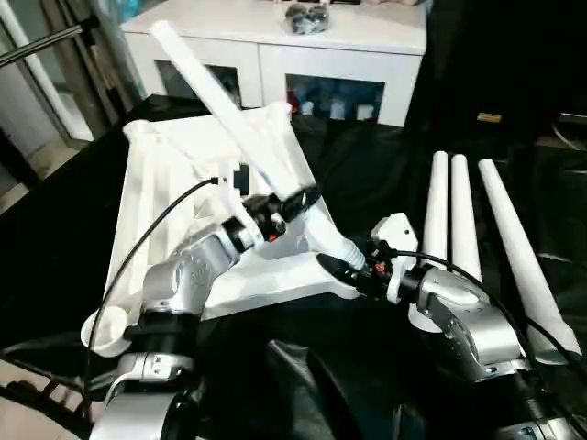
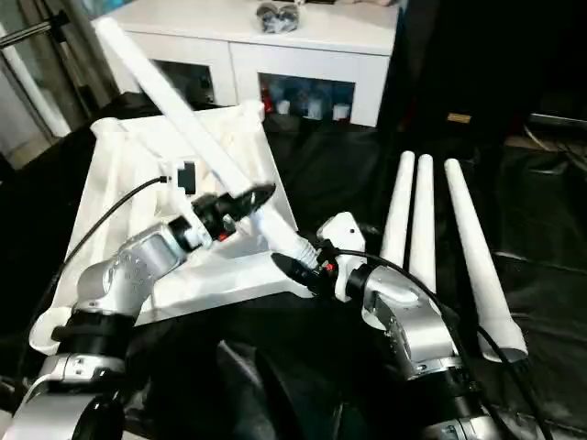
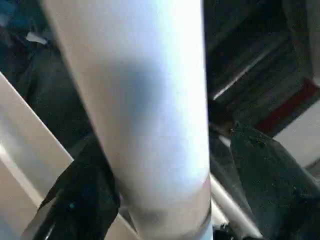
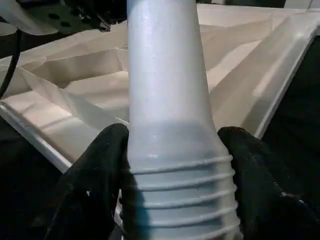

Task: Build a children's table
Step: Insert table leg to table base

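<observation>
Your right gripper (image 1: 341, 258) is clamped on the threaded end of one leg (image 1: 225, 105), which slants up over the tabletop (image 1: 174, 192). The tabletop lies ribbed side up on the black cloth (image 1: 367, 165). Your left gripper (image 1: 289, 203) straddles the same leg higher up, fingers (image 3: 82, 200) spread, not pinching. Three spare legs (image 1: 459, 220) lie side by side at right.

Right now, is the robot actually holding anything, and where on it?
Yes. The right end effector grips one white table leg at its threaded end. The left end effector sits around the same leg partway up, fingers spread, apparently not clamping.
</observation>
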